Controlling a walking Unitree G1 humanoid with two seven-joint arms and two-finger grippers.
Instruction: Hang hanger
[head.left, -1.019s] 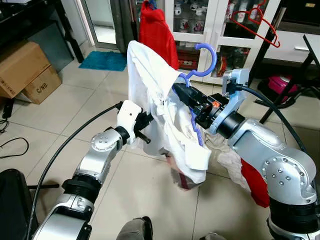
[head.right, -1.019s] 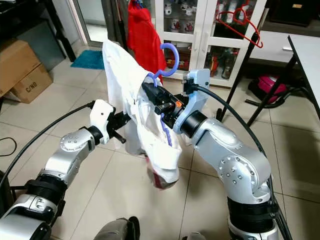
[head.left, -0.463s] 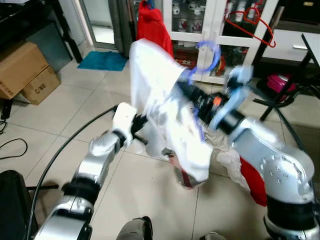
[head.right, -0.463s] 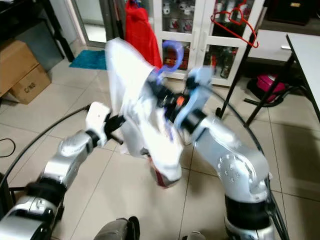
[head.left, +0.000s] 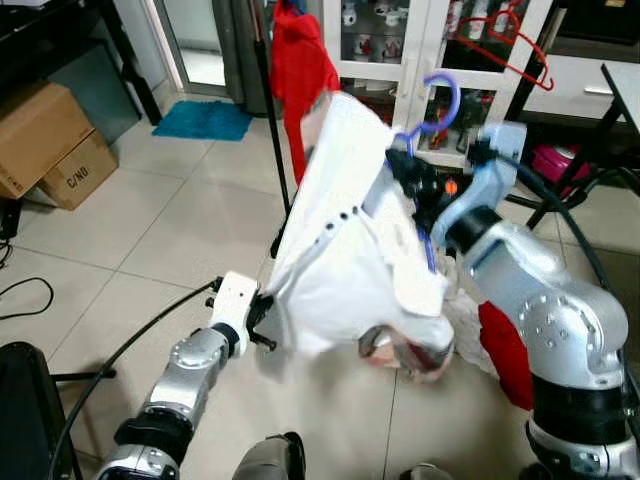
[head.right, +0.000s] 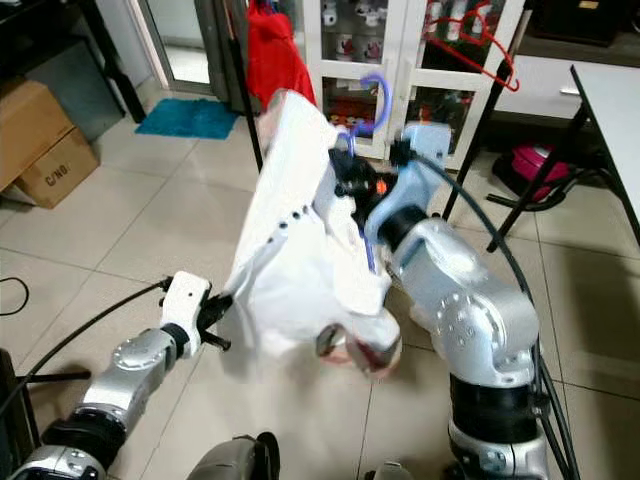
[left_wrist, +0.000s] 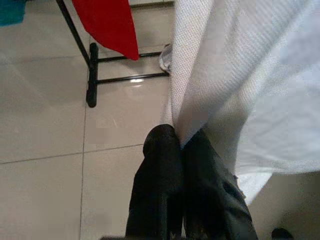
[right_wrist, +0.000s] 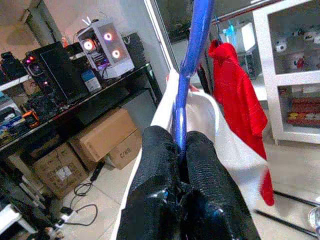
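Pale floor tiles (head.left: 130, 240) spread out below the robot, with a white glass-fronted cabinet (head.left: 420, 40) at the back, cardboard boxes (head.left: 45, 140) off to the left and a red garment (head.left: 303, 70) hanging on a dark rack (head.left: 268, 90) ahead.

The right gripper (right_wrist: 180, 150) had its two fingers pressed together on the blue stem of the hanger (head.left: 440, 105), whose hook stood upright just in front of the cabinet. A white shirt (head.left: 345, 250) hung on the hanger and draped down and leftward. The left gripper (left_wrist: 180, 145) was lower than the right one, its fingers pinched shut on the shirt's lower edge.

Against the frames of a second before, the whole view had hardly shifted, so the robot itself had probably stayed in place. The right arm had moved the hanger a little at about the same height, while the left arm had dropped well down, so the shirt now stretched out in a long slant between the two grippers instead of bunching at chest height.

That reads as the carry phase nearing its end: the hook looked raised and free, but it was not yet over any rail. The low pinch on the hem would likely need releasing before the shirt could hang straight.
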